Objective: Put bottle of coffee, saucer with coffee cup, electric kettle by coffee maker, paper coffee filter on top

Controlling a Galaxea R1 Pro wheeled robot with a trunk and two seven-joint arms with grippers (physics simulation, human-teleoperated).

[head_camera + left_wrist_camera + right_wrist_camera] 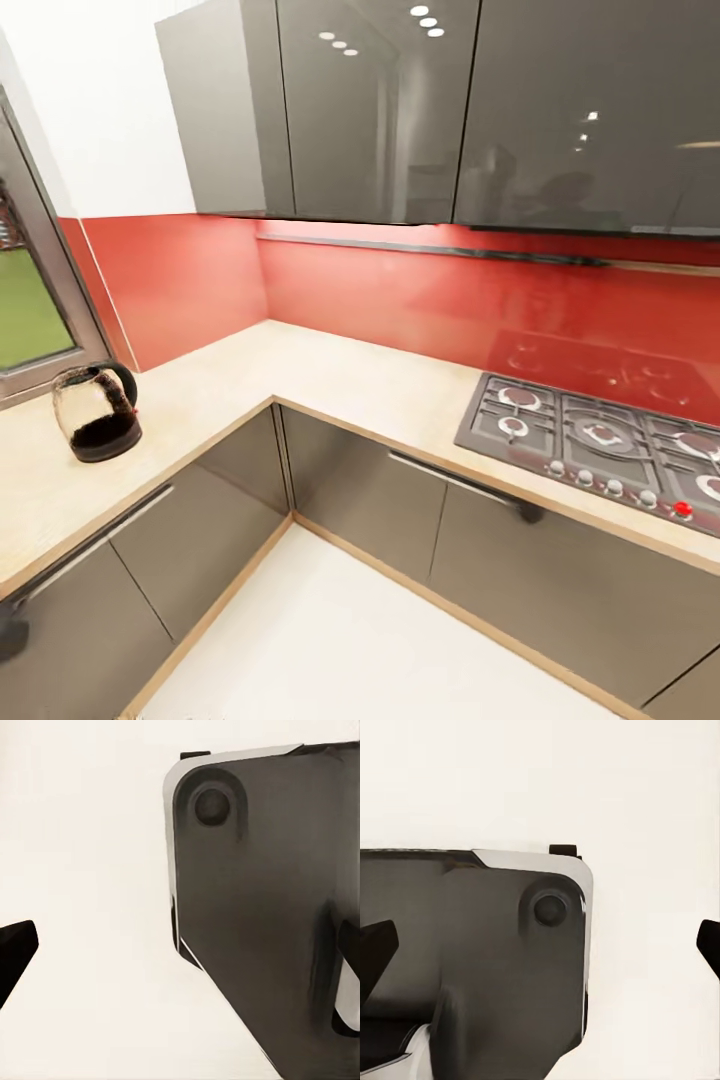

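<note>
The electric kettle, clear glass with a black base, handle and lid, stands upright on the left run of the beige countertop, near the window. The coffee maker, bottle of coffee, kitchen shelf, paper coffee filter, saucer and coffee cup are out of view. In the left wrist view my left gripper is open, its dark fingertips far apart with nothing between them, over the robot's dark base and the white floor. My right gripper is likewise open and empty above the base.
The countertop turns an L-shaped corner under a red backsplash. A gas hob is set into its right run. Glossy grey wall cabinets hang above, and grey base cabinets with bar handles sit below. White floor lies in front.
</note>
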